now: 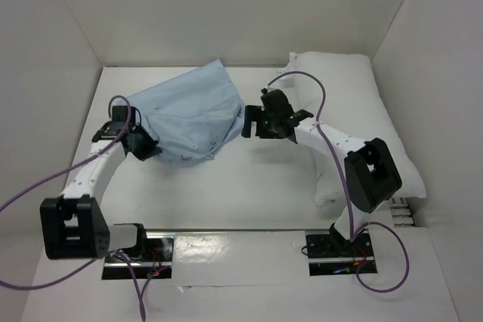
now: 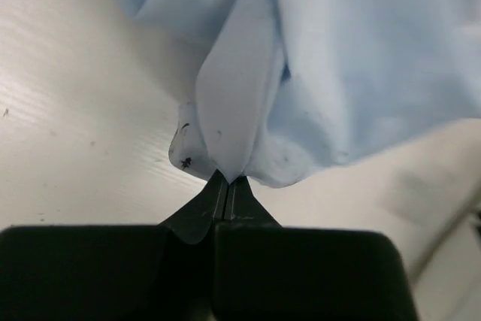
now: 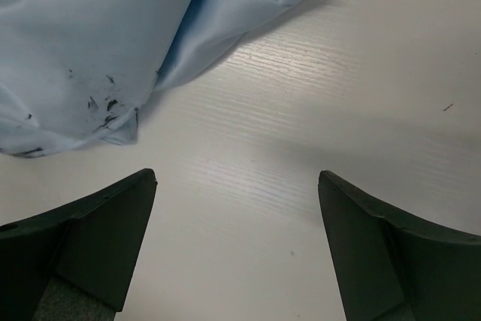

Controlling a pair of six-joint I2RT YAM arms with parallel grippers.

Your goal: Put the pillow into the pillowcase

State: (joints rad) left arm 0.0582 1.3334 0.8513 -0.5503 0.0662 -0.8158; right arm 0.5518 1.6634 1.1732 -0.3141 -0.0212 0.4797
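The pale blue pillowcase [image 1: 192, 115] lies bunched on the table's left half. My left gripper [image 1: 145, 147] is at its lower left edge, shut on a pinched fold of the pillowcase [image 2: 233, 110]; the left gripper [image 2: 228, 180] tips meet with cloth between them. The plump white pillow [image 1: 355, 96] lies along the right wall, partly under my right arm. My right gripper [image 1: 253, 122] hovers just right of the pillowcase, open. In the right wrist view the right gripper [image 3: 237, 178] has bare table between its fingers [image 3: 113, 208], with the pillowcase [image 3: 113, 43] corner ahead at upper left.
White walls [image 1: 68, 50] enclose the table on the left, back and right. Purple cables [image 1: 45, 186] loop from both arms. The arm bases sit on a rail [image 1: 241, 231] at the near edge.
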